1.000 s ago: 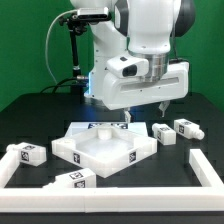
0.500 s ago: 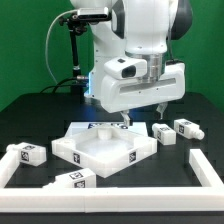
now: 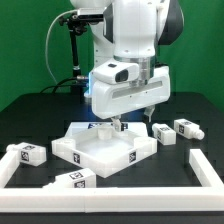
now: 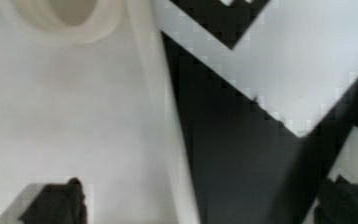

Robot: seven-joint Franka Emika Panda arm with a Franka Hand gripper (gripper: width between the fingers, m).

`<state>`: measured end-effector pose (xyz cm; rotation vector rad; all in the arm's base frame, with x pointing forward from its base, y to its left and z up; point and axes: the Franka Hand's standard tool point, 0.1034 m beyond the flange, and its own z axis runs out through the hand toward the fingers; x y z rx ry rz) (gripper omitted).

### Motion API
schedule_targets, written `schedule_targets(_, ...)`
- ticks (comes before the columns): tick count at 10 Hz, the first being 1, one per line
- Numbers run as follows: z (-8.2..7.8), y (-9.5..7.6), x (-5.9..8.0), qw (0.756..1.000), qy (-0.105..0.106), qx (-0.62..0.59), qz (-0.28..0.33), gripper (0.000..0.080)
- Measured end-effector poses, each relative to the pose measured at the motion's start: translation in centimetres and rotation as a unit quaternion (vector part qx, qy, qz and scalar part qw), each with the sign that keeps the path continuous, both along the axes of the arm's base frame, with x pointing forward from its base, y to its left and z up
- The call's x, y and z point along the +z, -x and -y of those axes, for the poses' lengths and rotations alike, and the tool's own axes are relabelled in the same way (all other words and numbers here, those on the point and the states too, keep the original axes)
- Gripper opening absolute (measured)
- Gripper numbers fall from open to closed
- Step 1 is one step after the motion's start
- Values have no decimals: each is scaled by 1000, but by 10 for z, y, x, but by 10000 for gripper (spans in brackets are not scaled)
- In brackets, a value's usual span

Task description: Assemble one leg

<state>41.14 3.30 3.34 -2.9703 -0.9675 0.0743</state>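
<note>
Several short white legs with square tags lie on the black table: one at the exterior view's left [image 3: 28, 153], one at the front [image 3: 75, 178], and two at the right [image 3: 162, 133] [image 3: 185, 128]. My gripper [image 3: 133, 122] hangs low over the far corner of the big white square panel [image 3: 100, 152], open and empty, with one finger close to the nearer right leg. In the wrist view the gripper [image 4: 204, 208] straddles the panel's edge. One dark fingertip [image 4: 51, 205] shows over the white panel surface [image 4: 87, 120], which has a round hole [image 4: 69, 15]. Part of a leg shows at that view's right edge, by the other fingertip.
A white rail runs along the table's front, with ends rising at the exterior view's left [image 3: 8, 170] and right [image 3: 205, 165]. A black stand with cables [image 3: 72, 55] rises behind the arm. A black-and-white tag pattern [image 4: 265, 60] fills part of the wrist view.
The arm has shifted toward the exterior view's left and the wrist has turned a little. The fingers now hang over the panel's far corner. No part has moved.
</note>
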Motion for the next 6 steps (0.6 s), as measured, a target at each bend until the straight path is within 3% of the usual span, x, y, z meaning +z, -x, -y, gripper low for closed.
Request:
schedule_targets(3, 10, 7, -20, 1000, -1, 5, -9, 649)
schedule_targets(6, 10, 7, -21, 1000, -2, 5, -9, 621)
